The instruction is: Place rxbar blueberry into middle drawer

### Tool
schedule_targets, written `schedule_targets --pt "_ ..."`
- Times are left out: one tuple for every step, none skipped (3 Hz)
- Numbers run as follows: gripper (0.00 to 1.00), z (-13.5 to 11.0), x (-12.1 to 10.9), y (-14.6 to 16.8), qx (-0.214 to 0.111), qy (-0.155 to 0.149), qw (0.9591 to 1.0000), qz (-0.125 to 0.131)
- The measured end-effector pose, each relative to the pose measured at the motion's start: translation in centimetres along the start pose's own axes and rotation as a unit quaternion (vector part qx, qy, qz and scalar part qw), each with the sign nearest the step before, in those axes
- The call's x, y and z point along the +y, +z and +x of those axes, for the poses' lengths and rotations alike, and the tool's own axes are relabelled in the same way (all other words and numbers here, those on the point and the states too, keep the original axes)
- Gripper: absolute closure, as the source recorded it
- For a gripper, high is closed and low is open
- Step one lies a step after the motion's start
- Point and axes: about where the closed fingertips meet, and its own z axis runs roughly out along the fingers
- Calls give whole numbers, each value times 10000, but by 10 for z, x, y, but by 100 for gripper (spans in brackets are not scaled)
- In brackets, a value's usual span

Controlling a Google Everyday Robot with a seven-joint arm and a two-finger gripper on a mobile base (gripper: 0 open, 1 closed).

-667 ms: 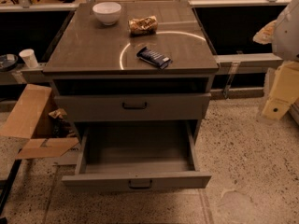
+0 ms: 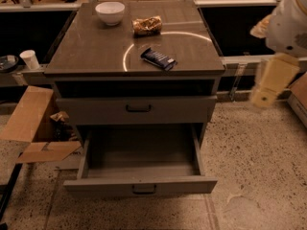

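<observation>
**Snack bar on cabinet top, drawer open below**

The robot's gripper (image 2: 270,82), a pale blur at the end of the white arm (image 2: 288,23), hangs to the right of the cabinet (image 2: 72,63), clear of its edge and over the speckled floor (image 2: 259,166). It is open, and nothing can be seen in its hold.

Well apart from the gripper, on its left, the blueberry snack bar (image 2: 158,59) lies flat on the cabinet top, near the front edge and a little right of centre. The bar's long axis runs on a diagonal, one end toward the cabinet's back left and the other toward its front right corner.

Behind the bar, toward the cabinet's back, lie a crinkled golden-brown snack bag (image 2: 147,25) and, left of it, a white bowl (image 2: 110,12) showing only its pale inside.

Below the top, the upper drawer (image 2: 96,111) is shut. The middle drawer (image 2: 105,186) under it is pulled out far toward the camera, its plain grey floor in full view.

Left of the cabinet stand a paper cup (image 2: 29,59) on a ledge and an opened cardboard box (image 2: 29,121) on the floor.
</observation>
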Motion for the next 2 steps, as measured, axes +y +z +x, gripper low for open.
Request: schedule_targets --pt "0 -32 -46 29 -426 192 9988 175" --pt "0 -66 -90 65 -1053 556 9927 207"
